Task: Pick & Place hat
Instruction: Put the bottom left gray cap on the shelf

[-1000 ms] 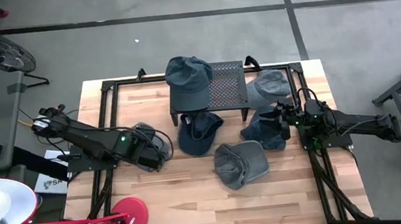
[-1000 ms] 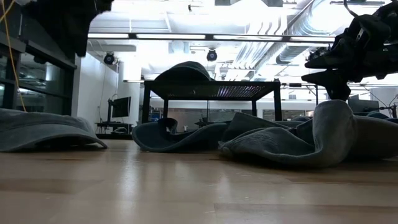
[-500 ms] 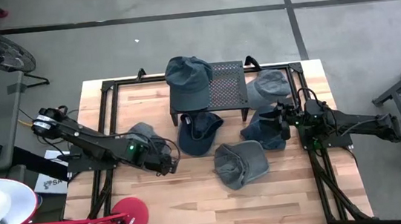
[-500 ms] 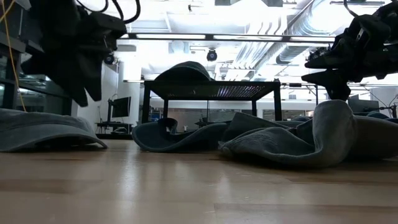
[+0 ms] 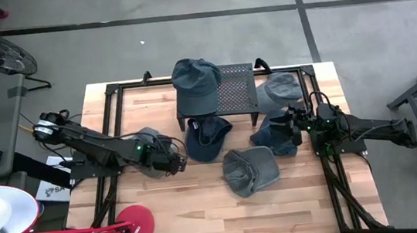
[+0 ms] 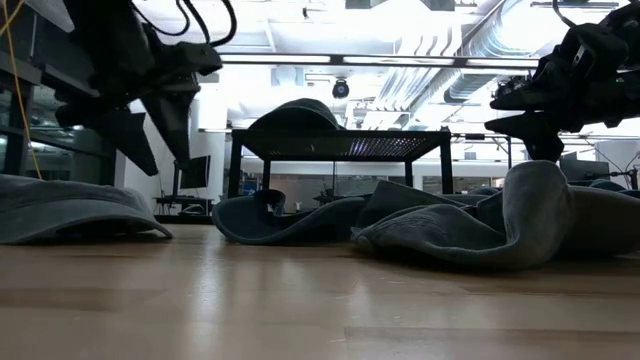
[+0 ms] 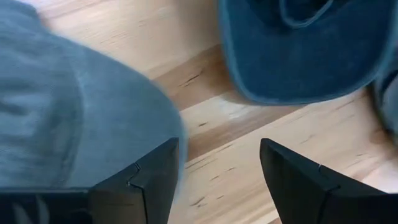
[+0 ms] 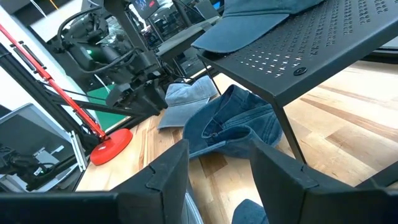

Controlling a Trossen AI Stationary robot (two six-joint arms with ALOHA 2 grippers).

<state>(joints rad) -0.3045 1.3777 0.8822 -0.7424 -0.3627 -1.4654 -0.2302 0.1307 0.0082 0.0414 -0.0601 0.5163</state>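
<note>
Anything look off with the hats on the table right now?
Only one hat sits on the black rack. The dark blue hat and grey hat lie upturned on the table, loosely scattered. Nothing looks damaged.

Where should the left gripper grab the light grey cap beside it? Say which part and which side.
Best bet is the brim edge of the light grey cap, approached from its right side: the left gripper stands open there, and the cap lies flat on the table, its thin edge facing it.

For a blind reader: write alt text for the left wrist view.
The left claw, fingers apart and holding nothing, hangs over the wooden table beside a grey cap. An upturned dark blue cap lies just beyond.
</note>
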